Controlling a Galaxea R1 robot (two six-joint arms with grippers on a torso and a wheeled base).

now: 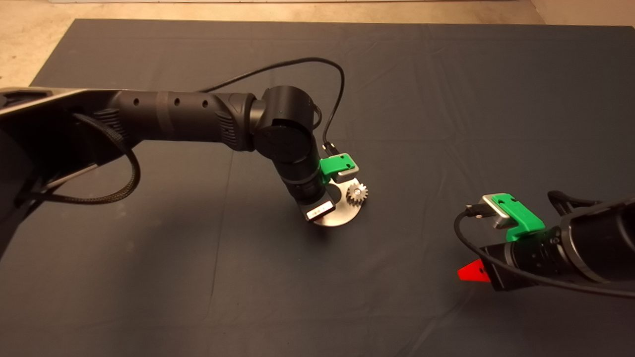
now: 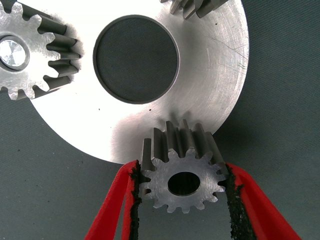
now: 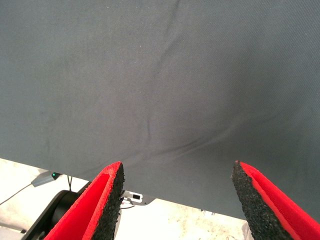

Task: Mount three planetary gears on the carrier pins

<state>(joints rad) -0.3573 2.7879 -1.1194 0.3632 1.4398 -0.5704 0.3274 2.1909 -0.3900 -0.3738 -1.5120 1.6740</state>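
The shiny silver disc (image 1: 342, 215) lies mid-mat, and my left arm reaches down over it. In the left wrist view, my left gripper (image 2: 182, 187) is shut on a planetary gear (image 2: 182, 175), with its black pads pressed on the teeth at both sides. That gear hangs over the disc's (image 2: 210, 65) rim, and its centre hole looks dark. A second gear (image 2: 30, 55) sits on a carrier pin (image 2: 13, 53). A third gear (image 2: 192, 6) shows only partly at the disc's far side. One gear (image 1: 356, 192) is visible from above. My right gripper (image 3: 175, 200) hovers open over bare mat.
The dark mat (image 1: 446, 99) covers the table, with pale floor past its far edge. The right arm (image 1: 570, 248) rests low at the right side, well away from the disc. A cable loops above the left wrist (image 1: 337, 84).
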